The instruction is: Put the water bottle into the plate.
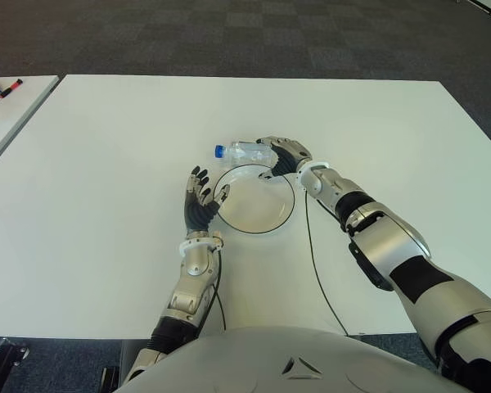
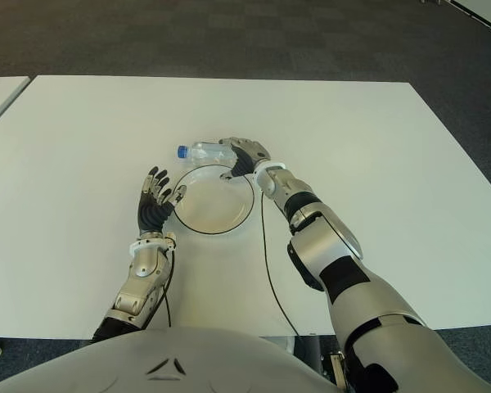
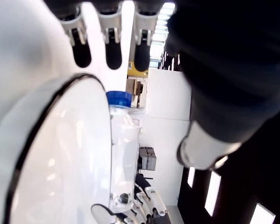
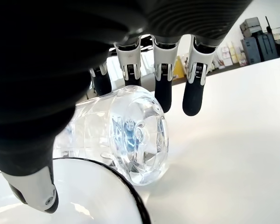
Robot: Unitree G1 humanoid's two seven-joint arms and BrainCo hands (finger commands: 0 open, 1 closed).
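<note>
A clear water bottle (image 1: 244, 150) with a blue cap lies on its side on the white table, just past the far rim of the round black-edged plate (image 1: 266, 231). Its cap points to my left. My right hand (image 1: 278, 155) reaches over the bottle's base end. In the right wrist view its fingers (image 4: 163, 88) stretch out above the bottle (image 4: 126, 135), the thumb hangs over the plate (image 4: 84, 196), and nothing is gripped. My left hand (image 1: 206, 188) stands open at the plate's left rim, holding nothing.
A black cable (image 1: 315, 262) runs from my right wrist back across the table (image 1: 106, 164) to its near edge. A second table at the far left carries a red and black marker (image 1: 10, 85). Dark carpet lies beyond the far edge.
</note>
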